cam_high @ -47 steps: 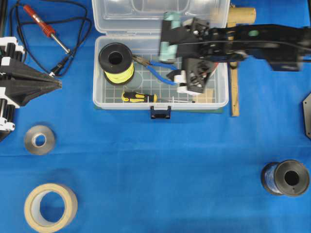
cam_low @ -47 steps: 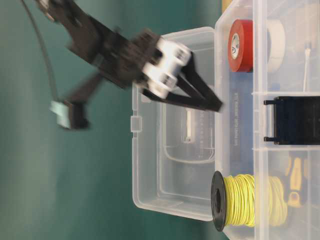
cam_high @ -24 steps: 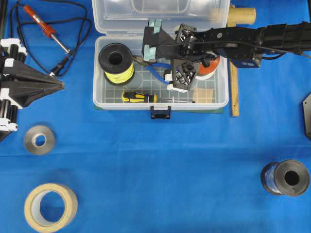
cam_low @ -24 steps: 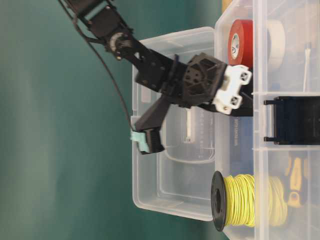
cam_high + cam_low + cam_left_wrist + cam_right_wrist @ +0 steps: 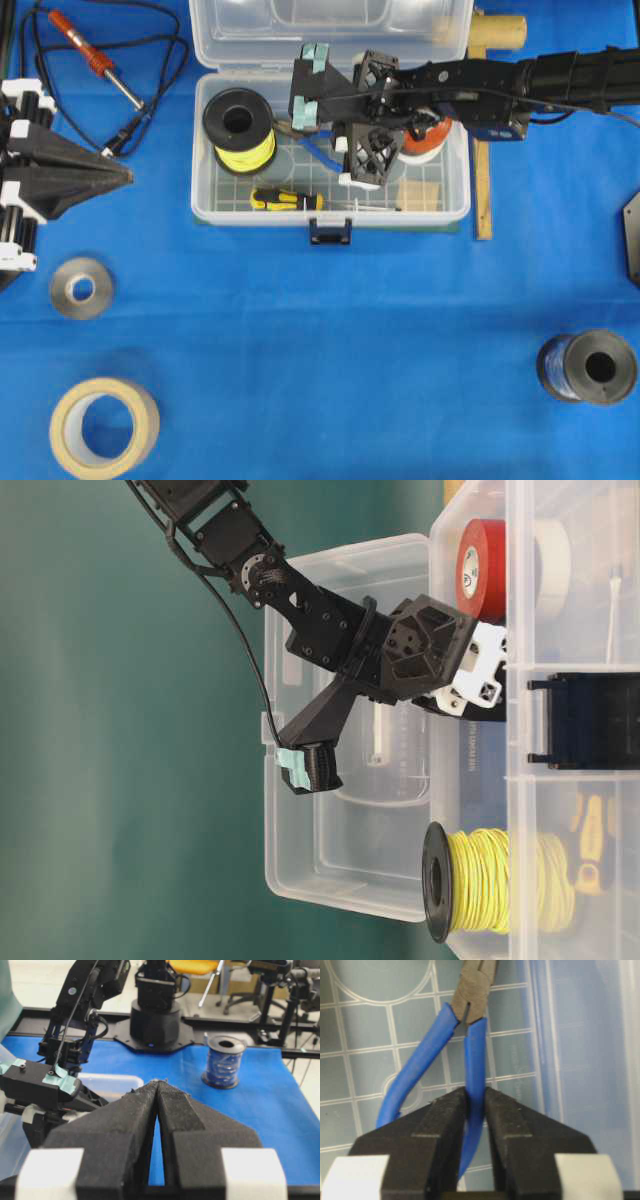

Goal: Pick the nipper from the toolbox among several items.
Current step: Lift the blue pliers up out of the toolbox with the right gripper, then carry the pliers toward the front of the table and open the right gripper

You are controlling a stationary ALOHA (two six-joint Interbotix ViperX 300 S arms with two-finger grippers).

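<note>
The clear toolbox (image 5: pixel 202 205) stands open at the back middle, lid tipped back. The nipper (image 5: pixel 318 152), with blue handles and dark jaws, lies on its grid floor. My right gripper (image 5: pixel 338 150) reaches down into the box. In the right wrist view it (image 5: pixel 475 1092) is shut on one blue handle of the nipper (image 5: pixel 476 1055); the other handle curves off to the left, free. The nipper's jaw tips run out of the top of that view. My left gripper (image 5: pixel 125 175) is shut and empty at the left edge, far from the box; it also shows in the left wrist view (image 5: pixel 158 1082).
In the box are a yellow wire spool (image 5: pixel 240 128), a yellow-and-black screwdriver (image 5: pixel 287 200) and red tape (image 5: pixel 430 135). A soldering iron (image 5: pixel 95 60) lies back left. Two tape rolls (image 5: pixel 82 288) (image 5: pixel 104 426) lie front left, a dark spool (image 5: pixel 590 366) front right, a wooden stick (image 5: pixel 483 180) beside the box.
My right arm has moved left and down into the toolbox, and its fingers have closed on the nipper's handle. The left arm has not moved.
</note>
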